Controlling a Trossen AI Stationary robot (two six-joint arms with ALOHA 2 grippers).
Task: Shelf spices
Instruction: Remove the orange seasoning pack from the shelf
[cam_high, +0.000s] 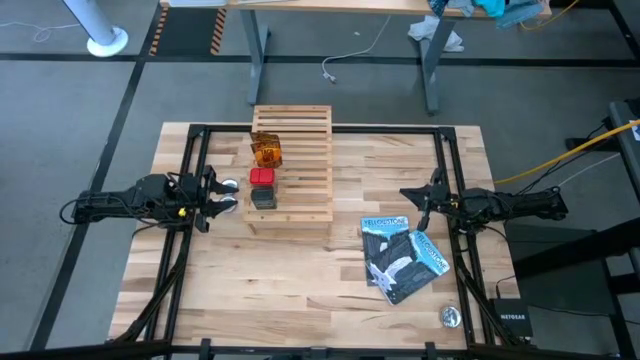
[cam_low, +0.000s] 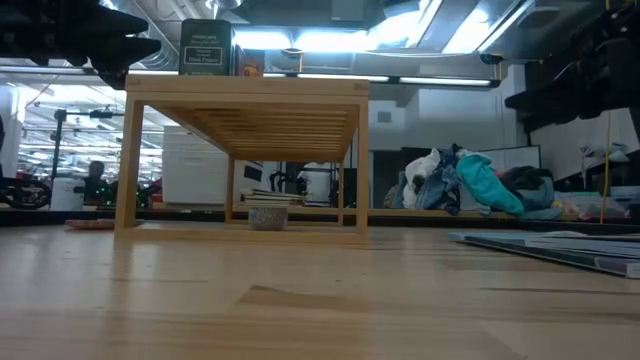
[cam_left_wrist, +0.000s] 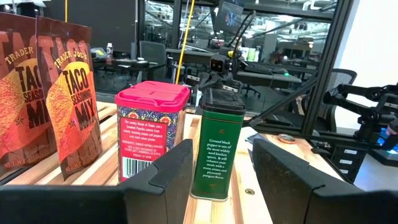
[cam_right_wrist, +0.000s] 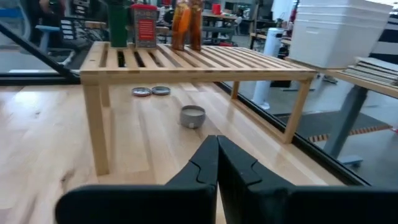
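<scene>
Left wrist view: dark green tin (cam_left_wrist: 217, 144) just beyond open, empty left claw (cam_left_wrist: 224, 171).

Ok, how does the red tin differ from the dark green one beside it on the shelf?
The red tin is wider, with a pink-red lid and a patterned label with a barcode; the dark green tin is slimmer, with a black lid and a plain text label. Both stand upright on the shelf, before the open left gripper.

On the slatted wooden shelf (cam_high: 300, 165) stand two orange packets (cam_high: 266, 149), upright. A red box (cam_high: 262, 178) and a dark green tin (cam_high: 263, 198) stand in line beside them.
</scene>
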